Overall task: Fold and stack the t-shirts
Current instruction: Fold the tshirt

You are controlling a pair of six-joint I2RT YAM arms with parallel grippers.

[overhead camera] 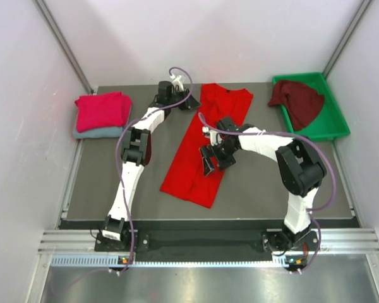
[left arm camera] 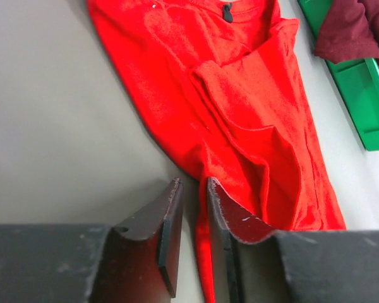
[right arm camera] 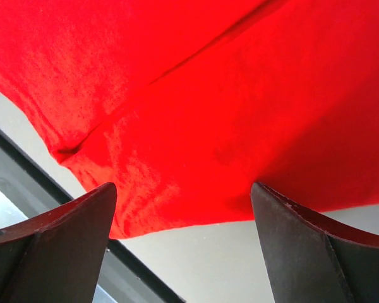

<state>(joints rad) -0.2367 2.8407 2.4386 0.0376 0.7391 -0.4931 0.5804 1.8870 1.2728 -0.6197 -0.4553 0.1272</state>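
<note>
The bright red t-shirt [overhead camera: 188, 172] lies flat in the middle of the table, folded into a long strip. It also shows in the left wrist view [left arm camera: 240, 95] and the right wrist view [right arm camera: 208, 82]. My left gripper [overhead camera: 188, 102] [left arm camera: 192, 183] sits at the strip's far left edge near the collar, shut to a narrow gap, with the cloth's edge showing through the gap. My right gripper [overhead camera: 209, 164] [right arm camera: 183, 186] is open wide and empty just over the strip's lower part. The crimson-pink shirt [overhead camera: 102, 108] lies folded on the grey-blue shirt [overhead camera: 98, 132] at the far left. The dark maroon shirt [overhead camera: 298, 101] [left arm camera: 347, 25] lies crumpled in the tray.
A green plastic tray [overhead camera: 333, 126] [left arm camera: 366, 101] stands at the back right corner. White walls enclose the table on three sides. The table's dark front edge [right arm camera: 25, 164] runs just beyond the shirt's hem.
</note>
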